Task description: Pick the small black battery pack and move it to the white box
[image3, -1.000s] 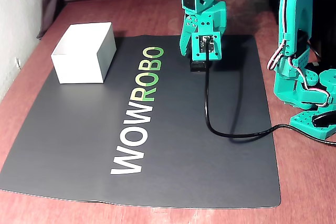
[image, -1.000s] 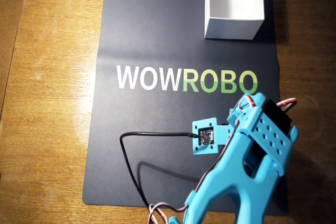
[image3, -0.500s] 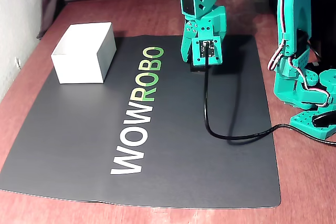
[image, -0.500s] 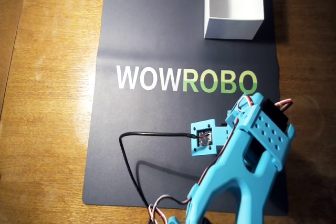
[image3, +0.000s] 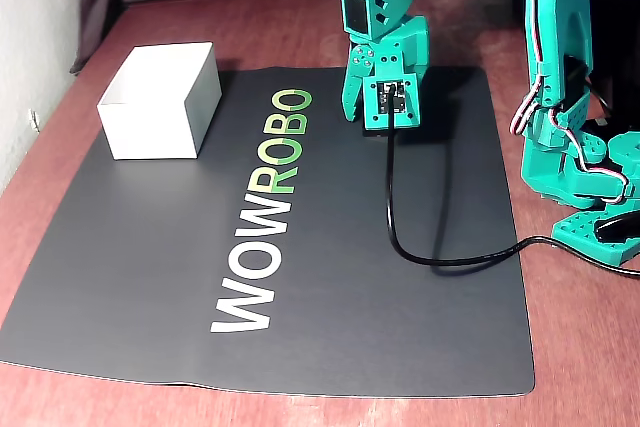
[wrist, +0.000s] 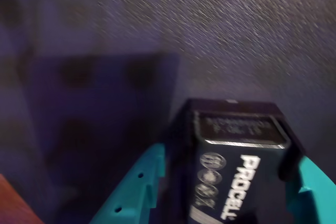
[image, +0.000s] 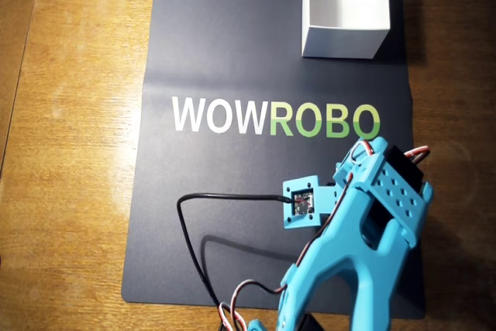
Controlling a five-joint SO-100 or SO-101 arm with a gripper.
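In the wrist view a small black battery pack marked PROCELL sits between my two teal fingers, which press on its sides just over the dark mat. My gripper is shut on it. In the overhead view the gripper points down at the mat's right side, below the word ROBO, and the arm hides the battery. In the fixed view the gripper is low at the mat's far edge. The open white box stands at the mat's top right corner in the overhead view and at the far left in the fixed view.
A dark WOWROBO mat covers the wooden table. A black cable loops from the wrist camera across the mat to the arm base at the right.
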